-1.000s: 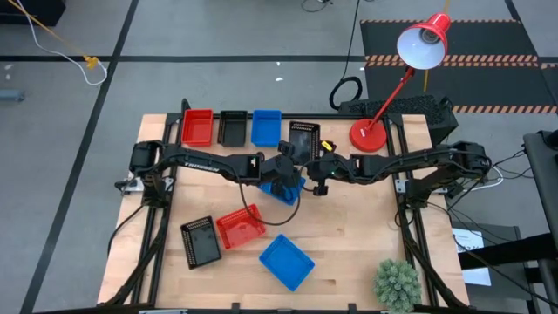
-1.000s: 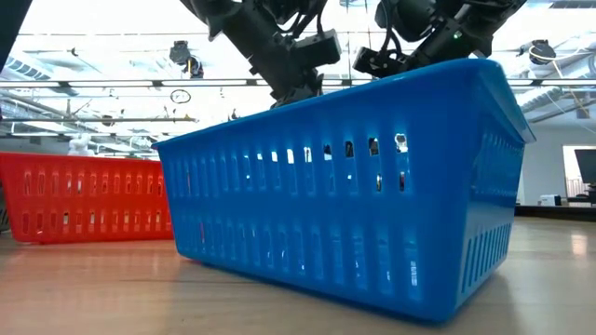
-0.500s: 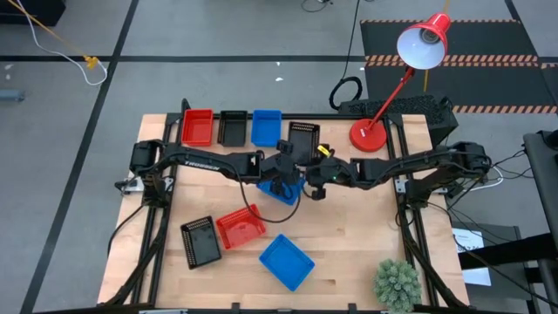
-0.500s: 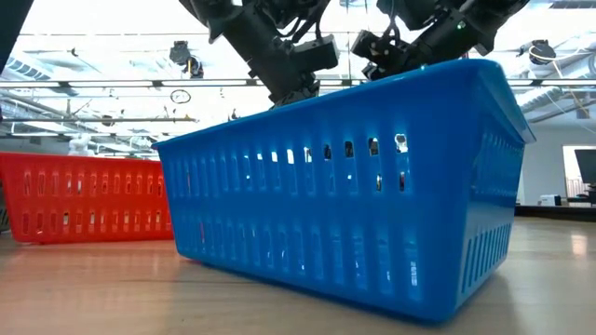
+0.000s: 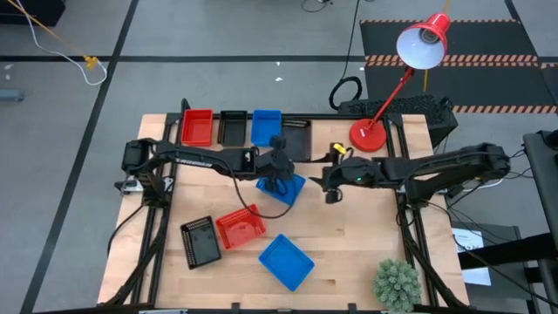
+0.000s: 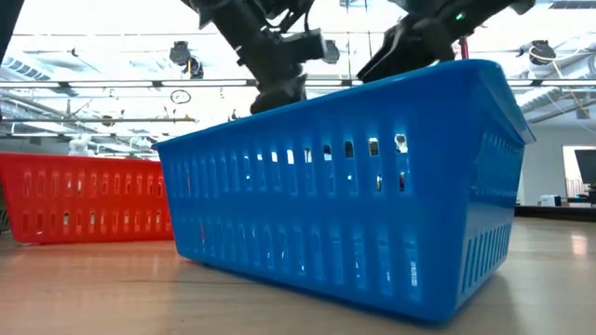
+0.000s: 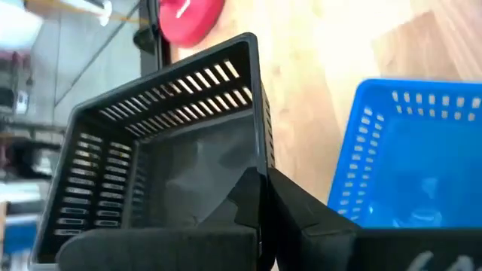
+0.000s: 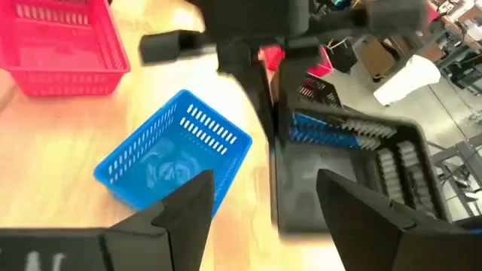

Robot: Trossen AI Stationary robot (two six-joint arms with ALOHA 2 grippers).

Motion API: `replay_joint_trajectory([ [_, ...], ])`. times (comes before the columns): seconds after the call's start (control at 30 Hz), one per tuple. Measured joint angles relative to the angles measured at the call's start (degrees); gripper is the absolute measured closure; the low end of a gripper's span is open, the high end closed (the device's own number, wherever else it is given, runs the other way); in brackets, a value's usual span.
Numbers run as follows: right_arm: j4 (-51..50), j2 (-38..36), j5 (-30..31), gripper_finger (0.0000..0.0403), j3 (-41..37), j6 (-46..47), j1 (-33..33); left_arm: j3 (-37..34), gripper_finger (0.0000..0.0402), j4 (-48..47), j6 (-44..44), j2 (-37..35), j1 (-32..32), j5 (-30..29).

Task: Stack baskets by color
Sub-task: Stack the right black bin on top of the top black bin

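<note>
My left gripper (image 5: 286, 166) (image 7: 263, 207) is shut on a black basket (image 5: 297, 145) (image 7: 173, 143) at the table's middle, just short of the far row. A blue basket (image 5: 281, 187) (image 7: 410, 150) lies on the table below that gripper. My right gripper (image 5: 329, 183) (image 8: 267, 207) stands open to the right of both, holding nothing. The right wrist view shows the blue basket (image 8: 173, 158) and the black basket (image 8: 346, 181). A red (image 5: 198, 126), a black (image 5: 233, 126) and a blue basket (image 5: 266, 126) stand in a row at the far edge. My left gripper pinches the black basket's side wall near a corner (image 7: 261, 162), one finger inside the basket and one outside. The fingers slant down from the table's left side. The basket sits tilted in the hold; whether it is clear of the table I cannot tell.
Three loose baskets lie near the front: black (image 5: 200, 241), red (image 5: 240, 227) and blue (image 5: 286, 261), the blue one filling the low view (image 6: 345, 195). A red lamp base (image 5: 368, 135) stands at the far right, a small plant (image 5: 397, 283) at the front right.
My right gripper has opened, let go of the black basket, and drawn back up and toward the table's right edge. My left gripper has shut on the black basket's wall and risen slightly with it, shifting the basket a little toward the far row.
</note>
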Motion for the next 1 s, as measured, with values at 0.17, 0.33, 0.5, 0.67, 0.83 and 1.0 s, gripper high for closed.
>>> replay_joint_trajectory([
  [0.17, -4.62, -6.94, -0.22, 0.0182, -1.64, 1.4, 0.38, -0.65, 0.0394, -8.59, -4.08, -6.07, 1.3, 0.95],
  [0.33, -2.56, -12.8, -0.22, 0.0187, -6.19, 0.39, 0.34, -6.21, 0.0394, -10.46, -4.44, -14.77, 2.43, 1.24],
  [0.5, 0.54, -16.81, -0.22, 0.0188, -9.98, -2.33, 0.33, -16.49, 0.0394, -7.5, -1.94, -25.76, 4.37, 2.63],
  [0.67, 2.97, -17.93, -0.36, 0.0188, -11.77, -5.0, 0.29, -28.4, 0.0394, 2.54, 6.0, -37.91, 9.19, 11.85],
  [0.83, 4.19, -17.56, -1.96, 0.0188, -11.95, -5.31, 0.2, -36.91, 0.0392, 9.2, 10.04, -46.77, 16.22, 18.93],
  [1.0, 4.66, -17.49, -3.66, 0.0188, -11.89, -4.98, -0.14, -41.5, 0.0394, 11.06, 10.39, -50.51, 22.88, 25.77],
])
